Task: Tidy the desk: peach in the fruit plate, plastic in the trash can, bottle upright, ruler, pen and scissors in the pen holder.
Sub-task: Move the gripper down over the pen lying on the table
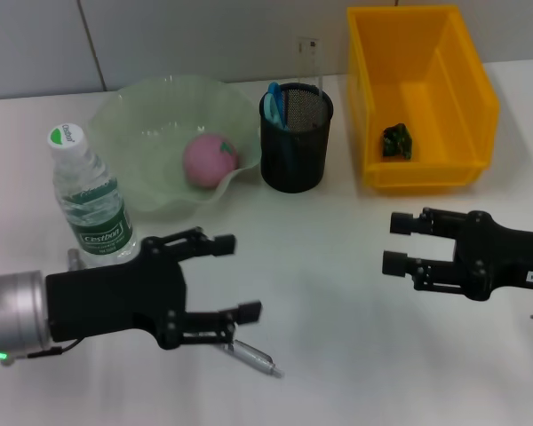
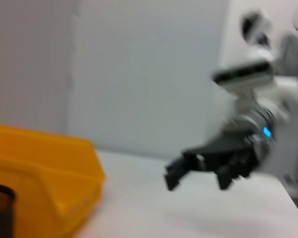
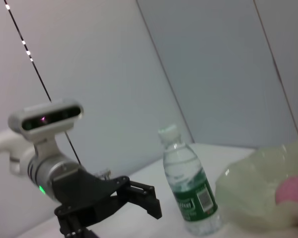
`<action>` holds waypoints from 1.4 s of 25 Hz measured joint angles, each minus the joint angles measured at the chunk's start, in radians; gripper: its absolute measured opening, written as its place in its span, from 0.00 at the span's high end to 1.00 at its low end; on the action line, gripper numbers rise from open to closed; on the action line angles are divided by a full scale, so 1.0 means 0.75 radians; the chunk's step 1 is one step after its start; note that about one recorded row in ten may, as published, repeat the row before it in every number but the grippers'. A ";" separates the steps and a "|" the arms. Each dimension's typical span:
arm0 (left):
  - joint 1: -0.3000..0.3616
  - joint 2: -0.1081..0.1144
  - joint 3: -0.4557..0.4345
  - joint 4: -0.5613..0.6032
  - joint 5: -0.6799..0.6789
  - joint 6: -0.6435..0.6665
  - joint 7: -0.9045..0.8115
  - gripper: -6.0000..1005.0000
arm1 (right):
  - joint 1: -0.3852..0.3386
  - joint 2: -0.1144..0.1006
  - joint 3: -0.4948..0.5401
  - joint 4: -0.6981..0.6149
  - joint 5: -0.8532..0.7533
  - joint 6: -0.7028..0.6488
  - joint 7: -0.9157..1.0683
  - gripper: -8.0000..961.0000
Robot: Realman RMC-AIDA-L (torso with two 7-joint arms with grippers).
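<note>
Pen [image 1: 253,358]: we are seeing a slim grey pen lying flat on the desk [image 1: 338,355], partly hidden under the left gripper.
Left gripper [image 1: 238,277]: we are holding it high above the pen, its fingers spread apart and gripping nothing.
Bottle [image 1: 89,200]: we are seeing it standing upright, clear with a white cap and green label, just behind the left gripper.
Peach [image 1: 210,160]: pink, sitting in the pale green fruit plate [image 1: 142,115].
Pen holder [image 1: 296,138]: black mesh, beside the plate, blue-handled things and a clear ruler [image 1: 309,62] standing in it.
Trash can [image 1: 462,98]: yellow bin, a dark green scrap of plastic [image 1: 396,140] lying inside.
Right gripper [image 1: 398,243]: we are hovering it over bare desk before the bin, its fingers apart.
</note>
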 joint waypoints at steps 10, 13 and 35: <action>-0.069 -0.093 -0.176 0.425 0.739 0.019 -0.427 0.14 | 0.040 -0.024 0.005 -0.050 -0.059 0.008 0.190 0.25; -0.154 -0.142 -0.160 0.654 1.115 0.077 -0.571 0.14 | 0.054 -0.033 0.005 -0.051 -0.060 0.028 0.248 0.25; -0.553 -0.129 0.165 0.644 1.510 0.175 -0.592 0.14 | 0.078 -0.043 0.015 -0.067 -0.079 0.087 0.370 0.25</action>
